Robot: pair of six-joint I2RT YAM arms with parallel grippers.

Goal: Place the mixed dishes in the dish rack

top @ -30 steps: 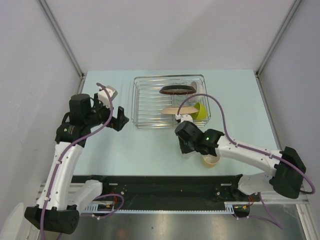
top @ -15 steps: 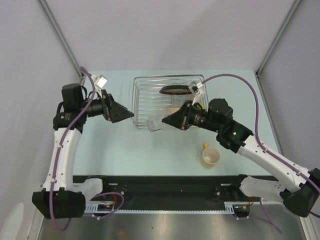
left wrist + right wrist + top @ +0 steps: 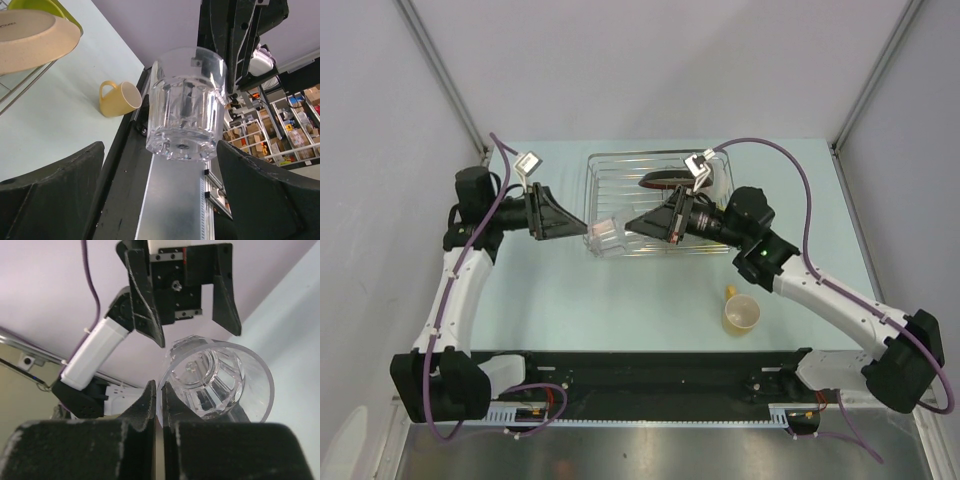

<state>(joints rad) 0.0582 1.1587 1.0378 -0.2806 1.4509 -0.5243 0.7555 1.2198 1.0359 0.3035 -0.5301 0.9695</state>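
Right gripper (image 3: pixel 158 391) clenched on the clear glass (image 3: pixel 187 102) by its rim, left gripper (image 3: pixel 576 226) released — I'd centre the left one around the glass before closing gently.

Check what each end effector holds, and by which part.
Right end effector is shut on the clear glass, pinching its wall at the rim. Left end effector is open, facing the glass's base, holding nothing.

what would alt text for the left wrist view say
A clear glass, base toward the camera, is framed by the wide-open black fingers of the left gripper, its rim pinched by the right gripper behind it. At left, a yellow mug sits on the table, and a beige plate rests in the wire rack.
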